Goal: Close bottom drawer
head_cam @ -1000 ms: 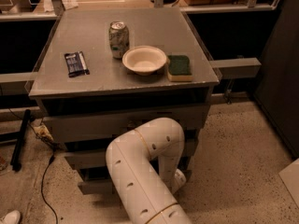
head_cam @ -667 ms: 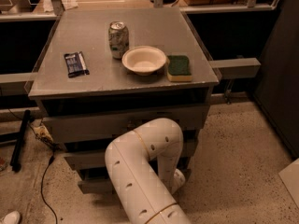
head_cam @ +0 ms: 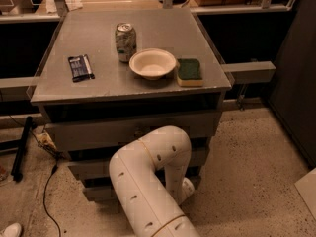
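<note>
Closure looks nearly complete: gripper [head_cam: 187,186] sits low at the bottom drawer [head_cam: 98,192], grip state unreadable; final push likely remains.

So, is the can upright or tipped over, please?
Upright: the can stands on its base, top facing up. The gripper is hidden behind the arm, down by the drawers.

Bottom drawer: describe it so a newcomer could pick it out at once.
Find the grey cabinet with the bowl on top. Of its three stacked drawers, the bottom drawer is lowest and narrowest; the claw is at its right end.
</note>
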Motion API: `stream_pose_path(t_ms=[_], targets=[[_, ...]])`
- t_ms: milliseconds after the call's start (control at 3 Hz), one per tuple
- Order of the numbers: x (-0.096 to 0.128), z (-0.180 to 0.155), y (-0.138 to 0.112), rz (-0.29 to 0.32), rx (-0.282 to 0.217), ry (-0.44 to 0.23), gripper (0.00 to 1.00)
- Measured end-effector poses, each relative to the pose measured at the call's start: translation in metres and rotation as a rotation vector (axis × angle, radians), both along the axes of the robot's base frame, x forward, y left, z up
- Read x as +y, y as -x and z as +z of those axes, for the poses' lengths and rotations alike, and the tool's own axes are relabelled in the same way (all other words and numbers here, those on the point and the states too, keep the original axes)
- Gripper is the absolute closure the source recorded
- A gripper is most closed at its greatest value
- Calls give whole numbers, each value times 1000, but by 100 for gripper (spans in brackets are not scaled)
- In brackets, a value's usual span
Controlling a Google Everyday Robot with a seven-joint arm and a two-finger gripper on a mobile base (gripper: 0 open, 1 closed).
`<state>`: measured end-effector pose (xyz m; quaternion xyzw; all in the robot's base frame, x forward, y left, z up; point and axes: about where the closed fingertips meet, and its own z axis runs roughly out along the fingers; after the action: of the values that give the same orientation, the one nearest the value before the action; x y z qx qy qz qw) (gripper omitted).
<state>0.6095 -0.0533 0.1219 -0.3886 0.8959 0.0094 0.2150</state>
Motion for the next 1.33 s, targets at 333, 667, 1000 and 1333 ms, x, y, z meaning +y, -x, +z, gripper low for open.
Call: stream_pose_path(t_ms=[333, 667, 1000, 1333], targets=[[1, 0, -9, -4, -17, 0, 100], [0, 1, -18, -6, -36, 4, 100], [2, 2, -25, -5, -52, 3, 100], [0, 2, -24, -4, -54, 5, 100]])
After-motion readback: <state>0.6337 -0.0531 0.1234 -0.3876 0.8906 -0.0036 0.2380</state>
